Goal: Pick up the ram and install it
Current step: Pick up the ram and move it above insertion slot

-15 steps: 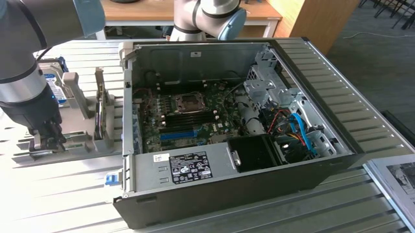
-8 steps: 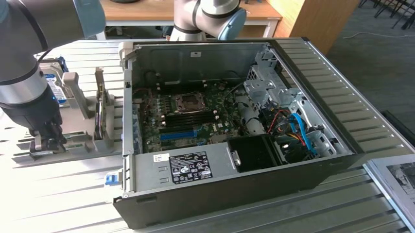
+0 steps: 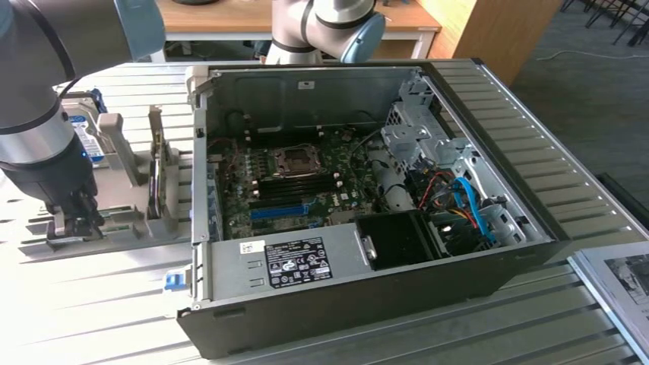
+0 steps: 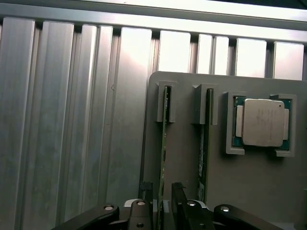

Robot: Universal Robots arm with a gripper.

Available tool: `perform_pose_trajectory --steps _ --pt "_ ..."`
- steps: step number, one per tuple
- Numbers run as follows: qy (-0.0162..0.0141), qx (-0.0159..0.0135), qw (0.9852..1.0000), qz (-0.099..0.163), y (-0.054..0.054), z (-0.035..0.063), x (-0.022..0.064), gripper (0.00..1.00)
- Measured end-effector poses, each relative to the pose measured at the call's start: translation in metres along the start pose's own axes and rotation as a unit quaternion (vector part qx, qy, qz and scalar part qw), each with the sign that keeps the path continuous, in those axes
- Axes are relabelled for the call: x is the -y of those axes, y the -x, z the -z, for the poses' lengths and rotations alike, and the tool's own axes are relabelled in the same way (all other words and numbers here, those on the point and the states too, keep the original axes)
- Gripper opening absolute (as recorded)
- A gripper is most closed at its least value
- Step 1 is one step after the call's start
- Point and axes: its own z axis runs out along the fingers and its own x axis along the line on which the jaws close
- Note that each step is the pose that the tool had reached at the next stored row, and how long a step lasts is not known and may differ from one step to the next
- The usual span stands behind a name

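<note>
Two ram sticks stand on edge in slots of a grey holder plate (image 4: 182, 158). One ram (image 4: 164, 139) is a thin green board that runs between my fingers; the other ram stick (image 4: 205, 143) stands parallel beside it. My gripper (image 4: 162, 197) is open, with one dark finger (image 4: 146, 194) on each side of the first stick and nothing clamped. In the exterior view my gripper (image 3: 73, 222) is lowered onto the grey holder (image 3: 121, 220) at the exterior view's left, beside the open computer case (image 3: 355, 198).
A processor chip (image 4: 262, 123) sits in a pocket of the holder. A blue-labelled hard drive (image 3: 90, 129) stands behind my arm. Inside the case lie the motherboard (image 3: 294, 179), a blue slot (image 3: 276, 211), cables (image 3: 461, 201) and the power supply (image 3: 294, 262). The slatted metal table (image 3: 91, 304) surrounds everything.
</note>
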Motion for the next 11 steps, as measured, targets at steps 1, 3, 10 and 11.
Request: perform_pose_trajectory --steps 1,3,10,11 --pt "0.0000 0.0000 1.0000 0.000 0.0000 0.0000 0.0000 0.29" --pt "0.0000 0.0000 1.0000 0.000 0.0000 0.0000 0.0000 0.29" --pt "0.0000 0.0000 1.0000 0.000 0.0000 0.0000 0.0000 0.28" --pt "0.0000 0.0000 1.0000 0.000 0.0000 0.0000 -0.0001 0.28"
